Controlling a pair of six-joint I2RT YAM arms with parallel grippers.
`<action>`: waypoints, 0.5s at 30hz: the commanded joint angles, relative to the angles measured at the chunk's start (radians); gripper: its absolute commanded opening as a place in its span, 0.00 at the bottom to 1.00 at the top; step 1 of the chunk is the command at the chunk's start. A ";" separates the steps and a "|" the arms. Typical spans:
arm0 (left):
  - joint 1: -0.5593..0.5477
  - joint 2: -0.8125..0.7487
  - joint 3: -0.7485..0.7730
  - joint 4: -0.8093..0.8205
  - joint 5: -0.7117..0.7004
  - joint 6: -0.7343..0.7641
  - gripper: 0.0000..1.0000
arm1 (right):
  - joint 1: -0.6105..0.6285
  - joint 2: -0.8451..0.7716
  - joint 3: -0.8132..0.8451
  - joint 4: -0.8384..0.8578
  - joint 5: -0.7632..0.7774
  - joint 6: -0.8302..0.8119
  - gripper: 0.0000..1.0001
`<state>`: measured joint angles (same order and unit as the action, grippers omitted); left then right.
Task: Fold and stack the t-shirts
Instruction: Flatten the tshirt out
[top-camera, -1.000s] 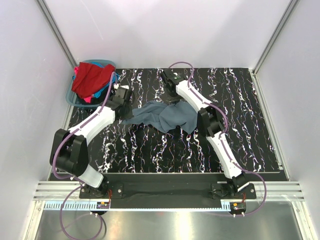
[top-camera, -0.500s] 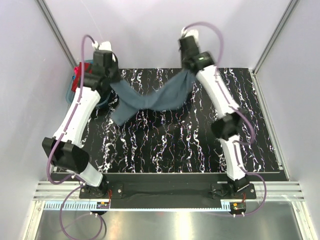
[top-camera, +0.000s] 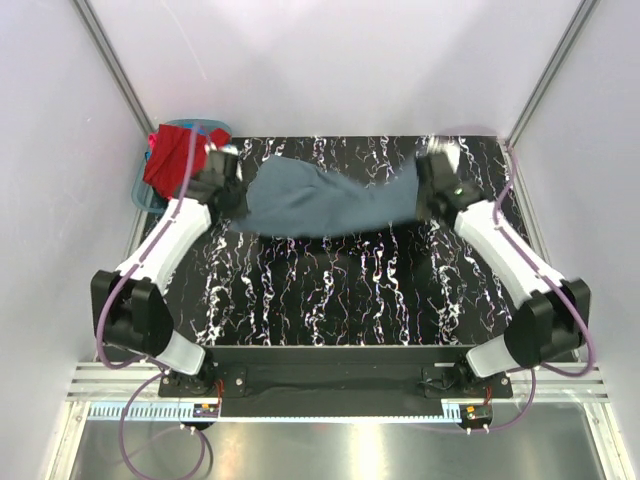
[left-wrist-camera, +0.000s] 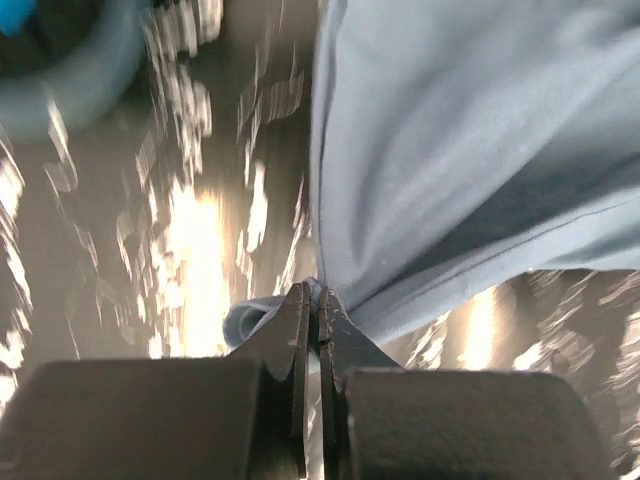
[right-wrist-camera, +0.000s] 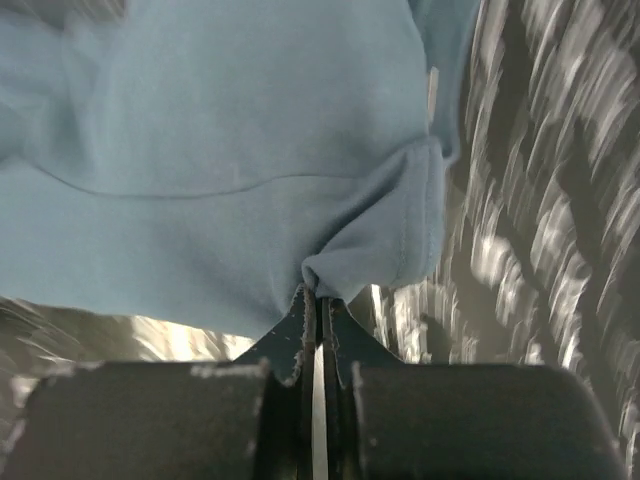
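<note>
Now the grey-blue t-shirt (top-camera: 322, 200) has been stretched wide; lowered.

Blurred table (left-wrist-camera: 190, 230), edge-cropped grey-blue t-shirt (left-wrist-camera: 470, 150)

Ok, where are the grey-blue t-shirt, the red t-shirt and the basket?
grey-blue t-shirt (top-camera: 320, 203), top view, middle of the cloth spread between the arms.
red t-shirt (top-camera: 168, 162), top view, its bunched upper side.
teal-blue basket (top-camera: 200, 123), top view, far rim.
</note>
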<state>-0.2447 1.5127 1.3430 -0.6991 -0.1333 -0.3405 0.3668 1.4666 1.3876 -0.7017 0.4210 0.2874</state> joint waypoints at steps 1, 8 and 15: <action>-0.042 -0.081 -0.142 -0.002 -0.006 0.014 0.00 | -0.003 -0.051 -0.305 -0.007 -0.123 0.183 0.00; -0.065 -0.057 -0.355 -0.007 0.075 -0.055 0.05 | -0.034 -0.098 -0.392 -0.033 -0.191 0.245 0.51; -0.064 -0.074 -0.176 -0.095 0.064 -0.022 0.72 | -0.051 0.058 -0.003 -0.183 -0.183 0.167 0.87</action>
<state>-0.3103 1.4853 1.0256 -0.7856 -0.0784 -0.3782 0.3222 1.4700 1.2255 -0.8600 0.2417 0.4820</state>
